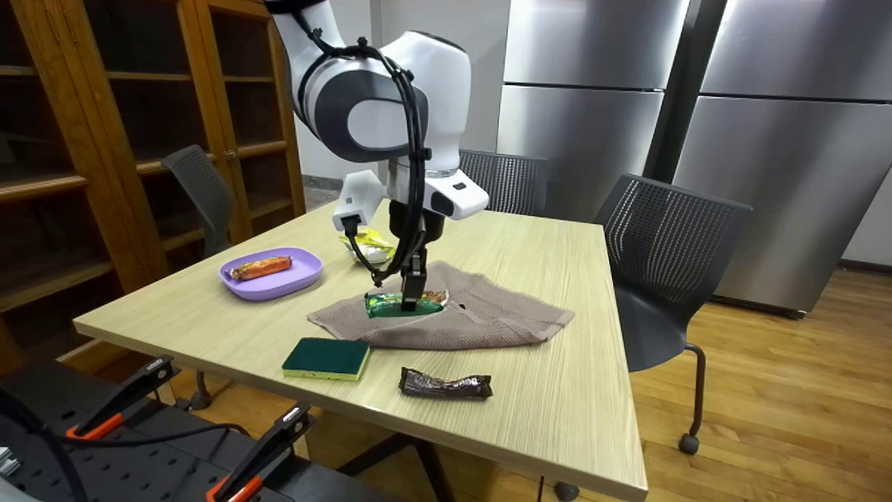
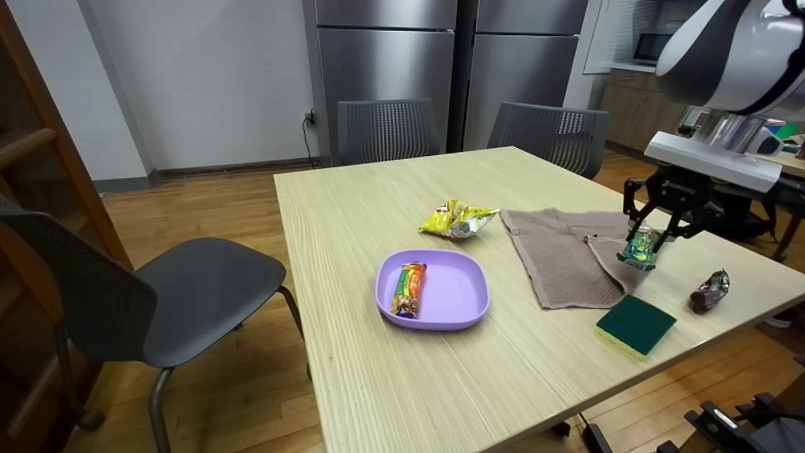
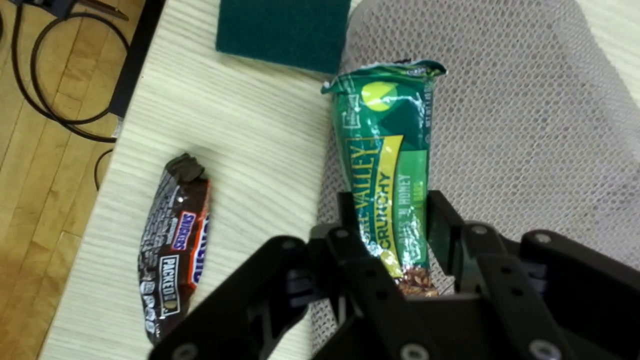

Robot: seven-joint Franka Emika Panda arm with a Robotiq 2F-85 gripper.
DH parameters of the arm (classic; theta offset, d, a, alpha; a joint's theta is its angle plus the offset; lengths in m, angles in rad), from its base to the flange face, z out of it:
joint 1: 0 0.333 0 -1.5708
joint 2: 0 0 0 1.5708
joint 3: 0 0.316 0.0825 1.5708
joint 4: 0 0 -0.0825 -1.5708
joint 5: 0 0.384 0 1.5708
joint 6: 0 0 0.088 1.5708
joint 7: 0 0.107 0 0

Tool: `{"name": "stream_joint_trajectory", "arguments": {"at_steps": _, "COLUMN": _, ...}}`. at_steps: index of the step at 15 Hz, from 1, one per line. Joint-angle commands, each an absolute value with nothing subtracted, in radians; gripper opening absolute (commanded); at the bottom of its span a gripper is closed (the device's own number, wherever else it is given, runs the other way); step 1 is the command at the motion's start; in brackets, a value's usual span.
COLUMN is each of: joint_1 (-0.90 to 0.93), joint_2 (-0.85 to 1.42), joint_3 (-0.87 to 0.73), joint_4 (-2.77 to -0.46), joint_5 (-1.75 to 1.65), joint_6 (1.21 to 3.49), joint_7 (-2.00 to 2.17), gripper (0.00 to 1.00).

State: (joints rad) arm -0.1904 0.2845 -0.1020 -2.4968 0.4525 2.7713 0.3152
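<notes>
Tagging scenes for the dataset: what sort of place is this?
Probably a break room or shared kitchen: two steel refrigerators, a pale table and mesh-backed chairs around it.

Green wrapper [image 3: 387,167]: "VALLEY", "CRUNCHY", "HONEY"; brown wrapper [image 3: 175,250]: "SNICKERS", "PACKED"; end effector [image 2: 643,245]: "ROBOTIQ"

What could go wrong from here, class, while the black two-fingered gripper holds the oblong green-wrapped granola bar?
The granola bar might slip, since the gripper pinches its glossy long sides. Swinging low might knock the brown plastic-wrapped Snickers bar off the nearby edge of the pale wood-grain table.
</notes>
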Motion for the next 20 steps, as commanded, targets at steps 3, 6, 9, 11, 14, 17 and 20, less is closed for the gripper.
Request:
{"name": "stream_joint_trajectory", "arguments": {"at_steps": 3, "joint_1": -0.113, "joint_2": 0.207, "joint_3": -0.062, "joint_4": -2.559, "joint_5": 0.451, "joint_6": 2.777, "joint_7": 0.324, "gripper": 0.13}}
{"name": "stream_joint_trajectory", "arguments": {"at_steps": 6, "joint_1": -0.068, "joint_2": 0.200, "joint_3": -0.040, "joint_4": -2.567, "joint_5": 0.447, "joint_6": 2.784, "joint_7": 0.332, "gripper": 0.13}}
{"name": "stream_joint_trajectory", "arguments": {"at_steps": 9, "joint_1": -0.024, "joint_2": 0.202, "joint_3": -0.014, "joint_4": -2.564, "joint_5": 0.443, "joint_6": 2.790, "joint_7": 0.344, "gripper": 0.13}}
{"name": "stream_joint_trajectory", "arguments": {"at_steps": 11, "joint_1": 0.005, "joint_2": 0.188, "joint_3": 0.002, "joint_4": -2.572, "joint_5": 0.440, "joint_6": 2.791, "joint_7": 0.356, "gripper": 0.13}}
{"name": "stream_joint_trajectory", "arguments": {"at_steps": 14, "joint_1": 0.051, "joint_2": 0.189, "joint_3": 0.020, "joint_4": -2.567, "joint_5": 0.426, "joint_6": 2.793, "joint_7": 0.388, "gripper": 0.13}}
{"name": "stream_joint_trajectory", "arguments": {"at_steps": 17, "joint_1": 0.092, "joint_2": 0.209, "joint_3": 0.034, "joint_4": -2.544, "joint_5": 0.407, "joint_6": 2.791, "joint_7": 0.417, "gripper": 0.13}}
{"name": "stream_joint_trajectory", "arguments": {"at_steps": 20, "joint_1": 0.128, "joint_2": 0.219, "joint_3": 0.046, "joint_4": -2.529, "joint_5": 0.385, "joint_6": 2.789, "joint_7": 0.447, "gripper": 0.13}}
